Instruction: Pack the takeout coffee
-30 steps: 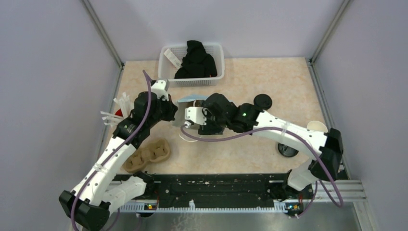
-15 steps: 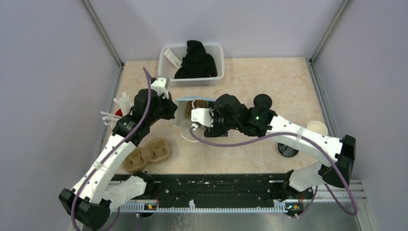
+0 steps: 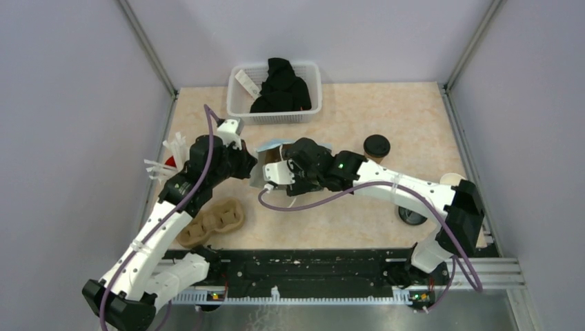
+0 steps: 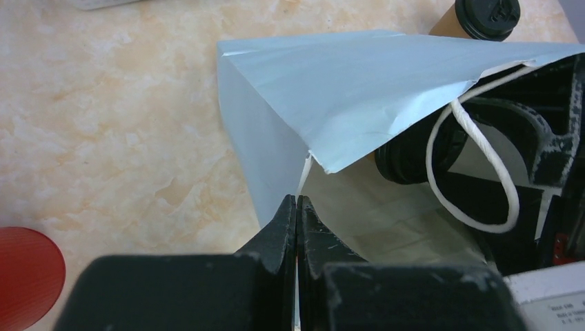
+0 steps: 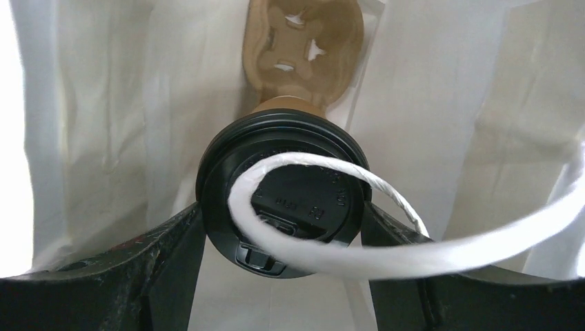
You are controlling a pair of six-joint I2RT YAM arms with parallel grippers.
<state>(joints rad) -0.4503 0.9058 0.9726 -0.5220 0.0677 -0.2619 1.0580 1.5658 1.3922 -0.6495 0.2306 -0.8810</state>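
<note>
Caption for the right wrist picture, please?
Right tool holds a lidded cup inside a white bag, carrier deeper in.

Matt, pale paper bag (image 4: pixel 331 76), lightly creased, with a handle (image 5: pixel 428 252) of twisted white paper cord. The brown kraft-paper cup (image 5: pixel 290 105) has a smooth, semi-gloss black plastic lid (image 5: pixel 303 200) (raised lettering shows). The carrier (image 5: pixel 303 48) is rough, fibrous moulded cardboard. The left tool (image 4: pixel 296 203) is scuffed matt black plastic. The bench (image 4: pixel 103 103) is smooth marbled beige.

Both arms reach inward, left gripper (image 4: pixel 296 201) pinching the bag (image 4: pixel 331 76), right gripper (image 5: pixel 279 231) clamping the takeout coffee (image 5: pixel 303 201).
</note>
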